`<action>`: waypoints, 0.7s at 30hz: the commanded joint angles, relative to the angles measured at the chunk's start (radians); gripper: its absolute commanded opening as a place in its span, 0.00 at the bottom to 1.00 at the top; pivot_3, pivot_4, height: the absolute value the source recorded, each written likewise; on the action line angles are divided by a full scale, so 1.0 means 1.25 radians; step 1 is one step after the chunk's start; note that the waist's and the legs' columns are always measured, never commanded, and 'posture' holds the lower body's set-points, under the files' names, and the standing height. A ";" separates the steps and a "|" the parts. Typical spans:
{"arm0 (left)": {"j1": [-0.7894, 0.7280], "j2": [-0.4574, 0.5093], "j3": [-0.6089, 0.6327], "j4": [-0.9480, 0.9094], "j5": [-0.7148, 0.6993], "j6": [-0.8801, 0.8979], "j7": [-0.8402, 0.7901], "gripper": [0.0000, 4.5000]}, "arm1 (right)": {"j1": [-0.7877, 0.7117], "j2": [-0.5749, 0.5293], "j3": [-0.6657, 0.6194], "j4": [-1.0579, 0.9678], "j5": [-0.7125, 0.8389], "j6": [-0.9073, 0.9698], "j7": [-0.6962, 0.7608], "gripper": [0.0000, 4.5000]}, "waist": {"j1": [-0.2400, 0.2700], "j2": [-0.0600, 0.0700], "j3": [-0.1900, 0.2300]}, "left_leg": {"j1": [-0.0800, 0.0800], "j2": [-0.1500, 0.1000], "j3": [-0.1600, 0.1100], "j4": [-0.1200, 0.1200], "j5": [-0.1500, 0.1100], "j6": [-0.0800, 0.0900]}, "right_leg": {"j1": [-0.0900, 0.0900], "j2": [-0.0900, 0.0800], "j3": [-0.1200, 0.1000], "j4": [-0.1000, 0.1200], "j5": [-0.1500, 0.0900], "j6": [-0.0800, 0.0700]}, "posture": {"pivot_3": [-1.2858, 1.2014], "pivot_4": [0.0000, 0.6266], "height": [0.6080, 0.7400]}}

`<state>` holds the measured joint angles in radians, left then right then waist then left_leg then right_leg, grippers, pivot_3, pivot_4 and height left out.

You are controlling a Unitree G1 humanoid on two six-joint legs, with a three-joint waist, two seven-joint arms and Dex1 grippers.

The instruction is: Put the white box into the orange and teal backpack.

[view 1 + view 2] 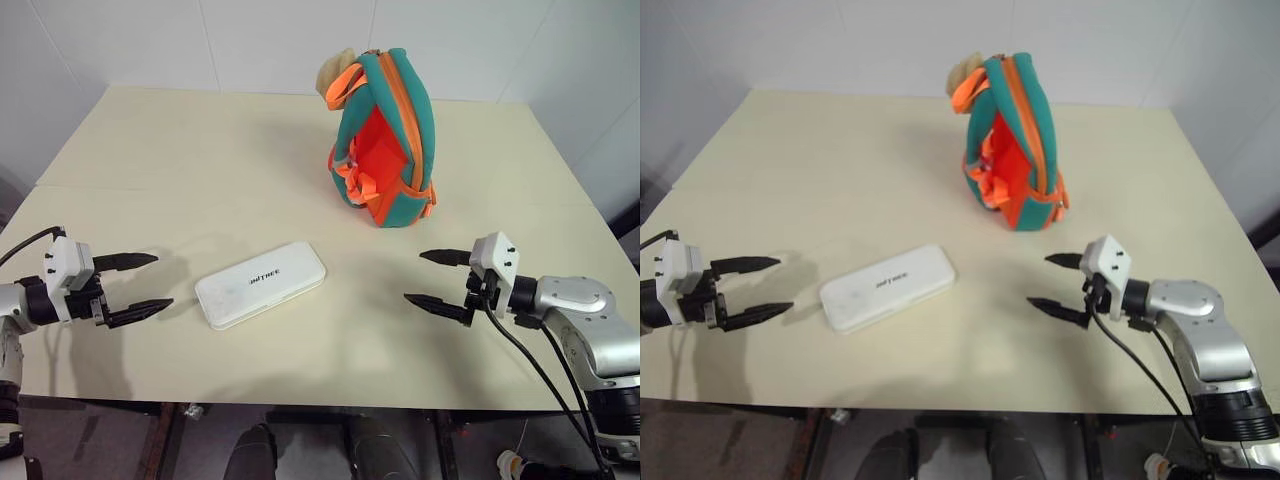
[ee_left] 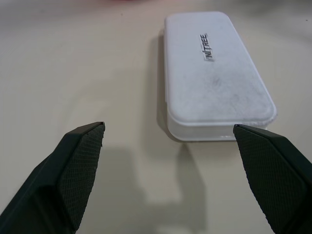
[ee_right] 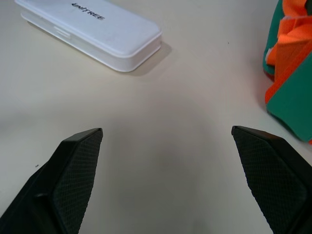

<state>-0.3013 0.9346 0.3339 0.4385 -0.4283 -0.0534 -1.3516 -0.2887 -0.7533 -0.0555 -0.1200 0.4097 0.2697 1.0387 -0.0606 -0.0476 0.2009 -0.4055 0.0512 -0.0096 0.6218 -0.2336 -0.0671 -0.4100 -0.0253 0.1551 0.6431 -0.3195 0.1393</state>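
The white box lies flat on the cream table, near the front, its dark lettering facing up. Behind it and to the right stands the orange and teal backpack, upright and unzipped, orange lining showing, with a beige plush piece at its top. My left gripper hovers open just left of the box, pointing at its short end. On the right, my right gripper is open too, empty, with bare table between it and the box.
White walls close the table's far side and right side. The table's front edge runs nearer to me than both grippers. Bare tabletop spreads to the left of the backpack and between the box and the backpack.
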 commanded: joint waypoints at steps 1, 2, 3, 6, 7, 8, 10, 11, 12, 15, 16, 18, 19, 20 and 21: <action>-0.011 0.003 0.009 -0.014 -0.008 -0.006 0.002 1.00 | 0.009 0.010 -0.031 -0.059 0.026 0.017 -0.026 1.00 | 0.000 0.000 0.000 | 0.000 0.000 0.000 0.000 0.000 0.000 | 0.000 0.000 0.000 0.000 0.000 0.000 | 0.52 0.24 1.00; -0.014 0.000 0.013 -0.013 -0.007 -0.013 0.008 1.00 | 0.012 0.018 -0.032 -0.073 0.032 0.025 -0.039 1.00 | 0.000 0.000 0.000 | 0.000 0.000 0.000 0.000 0.000 0.000 | 0.000 0.000 0.000 0.000 0.000 0.000 | 0.52 0.24 1.00; -0.015 -0.003 0.016 -0.014 -0.008 -0.019 0.014 1.00 | 0.014 0.026 -0.033 -0.081 0.036 0.031 -0.050 1.00 | 0.000 0.000 0.000 | 0.000 0.000 0.000 0.000 0.000 0.000 | 0.000 0.000 0.000 0.000 0.000 0.000 | 0.52 0.24 1.00; -0.002 -0.012 0.027 -0.048 -0.023 -0.005 0.029 1.00 | 0.002 0.045 -0.013 -0.084 0.020 0.036 -0.069 1.00 | 0.000 0.000 0.000 | 0.000 0.000 0.000 0.000 0.000 0.000 | 0.000 0.000 0.000 0.000 0.000 0.000 | 0.52 0.24 1.00; -0.002 -0.016 0.031 -0.053 -0.028 -0.004 0.036 1.00 | -0.005 0.049 -0.007 -0.084 0.015 0.039 -0.075 1.00 | 0.001 0.000 0.000 | 0.000 0.000 0.000 0.000 0.000 0.000 | 0.000 0.000 0.000 0.000 0.000 0.000 | 0.52 0.24 1.00; -0.002 -0.020 0.036 -0.058 -0.033 0.001 0.042 1.00 | -0.014 0.054 -0.002 -0.084 0.012 0.044 -0.082 1.00 | 0.000 0.000 0.000 | 0.000 0.000 0.000 0.001 0.000 0.000 | 0.000 0.000 0.000 0.000 0.000 0.000 | 0.52 0.24 1.00; 0.001 -0.023 0.034 -0.073 -0.034 0.015 0.054 1.00 | -0.035 0.063 0.005 -0.079 0.003 0.051 -0.100 1.00 | -0.001 0.000 0.000 | 0.000 0.000 0.000 0.001 0.000 0.000 | 0.000 0.000 0.000 0.001 0.000 0.000 | 0.52 0.24 1.00; 0.003 -0.024 0.033 -0.076 -0.031 0.018 0.063 1.00 | -0.042 0.069 0.008 -0.078 -0.002 0.058 -0.111 1.00 | -0.001 0.000 0.000 | 0.000 0.000 0.000 0.001 0.000 0.000 | 0.000 0.000 0.000 0.001 0.000 0.000 | 0.52 0.24 1.00; 0.006 -0.030 0.040 -0.088 -0.035 0.025 0.080 0.96 | -0.053 0.069 0.016 -0.071 -0.025 0.079 -0.141 0.96 | -0.002 0.000 0.000 | 0.000 0.000 0.000 0.001 0.000 0.000 | 0.000 0.000 0.000 0.001 0.000 0.000 | 0.52 0.24 1.00; 0.017 -0.038 0.055 -0.098 -0.039 0.032 0.108 0.79 | -0.068 0.083 0.042 -0.061 -0.048 0.094 -0.158 0.78 | -0.002 0.000 0.000 | 0.000 0.000 0.000 0.001 0.000 0.000 | 0.000 0.000 0.000 0.001 0.000 0.000 | 0.52 0.24 1.00; 0.029 -0.037 0.056 -0.111 -0.040 0.042 0.110 0.73 | -0.071 0.086 0.048 -0.061 -0.051 0.089 -0.155 0.71 | -0.002 0.000 0.000 | 0.000 0.000 0.000 0.000 0.000 0.000 | 0.000 0.000 0.000 0.001 0.000 0.000 | 0.52 0.24 1.00; 0.033 -0.038 0.054 -0.136 -0.049 0.104 0.140 0.59 | -0.091 0.097 0.060 -0.048 -0.061 0.094 -0.164 0.55 | -0.001 0.000 0.000 | 0.000 0.000 0.000 0.000 0.000 0.000 | -0.001 0.000 0.000 0.001 0.000 0.000 | 0.52 0.24 1.00; 0.027 -0.036 0.051 -0.135 -0.052 0.124 0.146 0.50 | -0.104 0.104 0.068 -0.036 -0.074 0.091 -0.175 0.46 | -0.001 0.000 0.000 | 0.000 0.000 0.000 0.000 0.000 0.000 | -0.001 0.000 0.000 0.001 -0.001 0.000 | 0.52 0.24 1.00; 0.023 -0.032 0.047 -0.134 -0.058 0.140 0.138 0.43 | -0.115 0.112 0.076 -0.026 -0.085 0.087 -0.183 0.38 | -0.002 0.000 0.000 | 0.000 0.000 0.000 0.000 0.000 0.000 | -0.001 0.000 0.000 0.001 -0.001 0.000 | 0.52 0.24 1.00; 0.024 -0.028 0.042 -0.142 -0.060 0.155 0.130 0.36 | -0.121 0.118 0.081 -0.018 -0.093 0.080 -0.185 0.30 | -0.002 0.000 0.000 | 0.000 0.000 0.000 0.000 0.000 0.000 | -0.001 0.000 0.000 0.001 0.000 0.000 | 0.52 0.24 1.00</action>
<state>-0.2632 0.8816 0.3751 0.2922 -0.4748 0.1127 -1.1843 -0.4228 -0.6083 0.0495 -0.1389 0.3075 0.3911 0.8225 -0.0633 -0.0472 0.2012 -0.4059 0.0513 -0.0097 0.6222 -0.2337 -0.0672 -0.4110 -0.0251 0.1553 0.6447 -0.3199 0.1393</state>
